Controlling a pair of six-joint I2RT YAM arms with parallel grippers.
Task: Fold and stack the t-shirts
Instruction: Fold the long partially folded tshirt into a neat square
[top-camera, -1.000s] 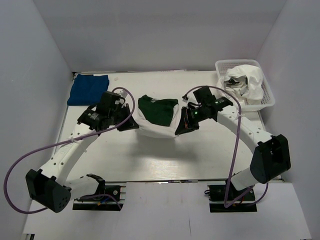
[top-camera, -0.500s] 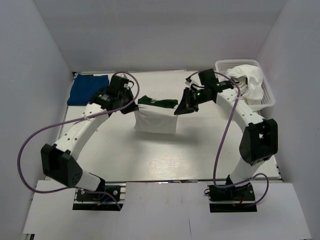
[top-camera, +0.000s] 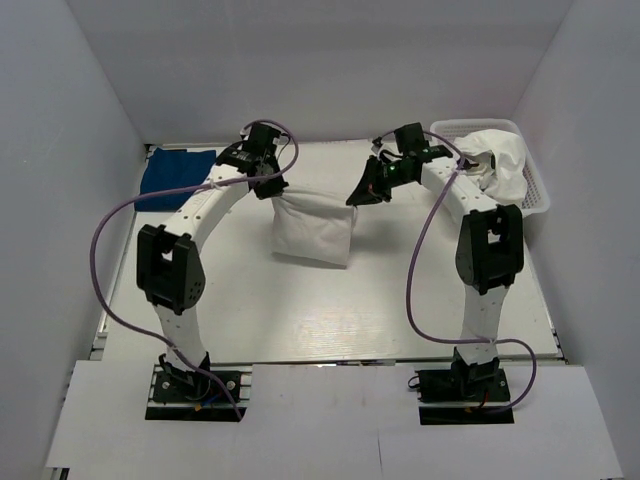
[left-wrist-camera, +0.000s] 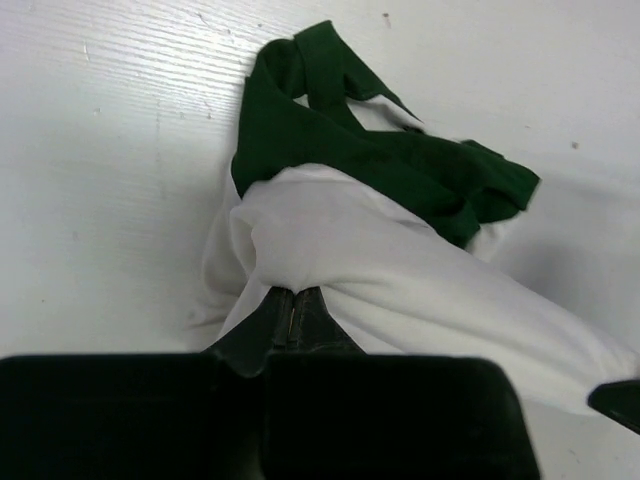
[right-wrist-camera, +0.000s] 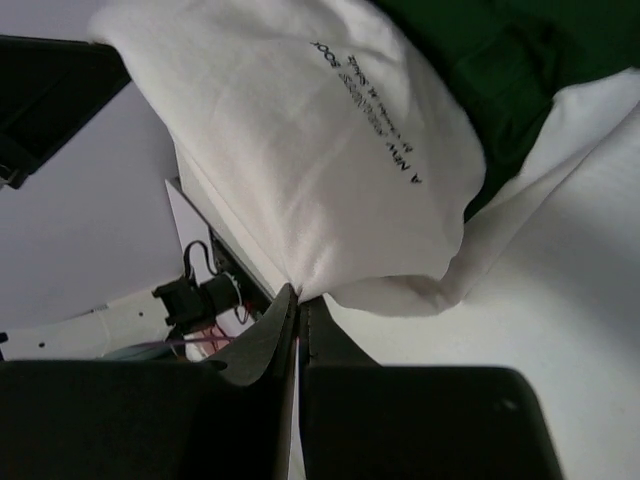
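The left jaws are pressed shut on a pinch of white cloth at the far left corner of the white tee (top-camera: 313, 228). The right jaws are closed just as tightly on its far right corner, beside a line of small black print (right-wrist-camera: 370, 75). The tee's far edge is stretched between the two. Its white body hangs down toward the bench (top-camera: 300, 310), and its dark green sleeves (left-wrist-camera: 380, 170) are bunched on the bench surface beyond the left jaws. The left arm (top-camera: 210, 205) and right arm (top-camera: 450, 190) both reach to the far middle. The blue tee (top-camera: 175, 172) lies folded at the far left corner, well apart. A white basket (top-camera: 538, 195) at the far right holds crumpled white cloth (top-camera: 500, 165).
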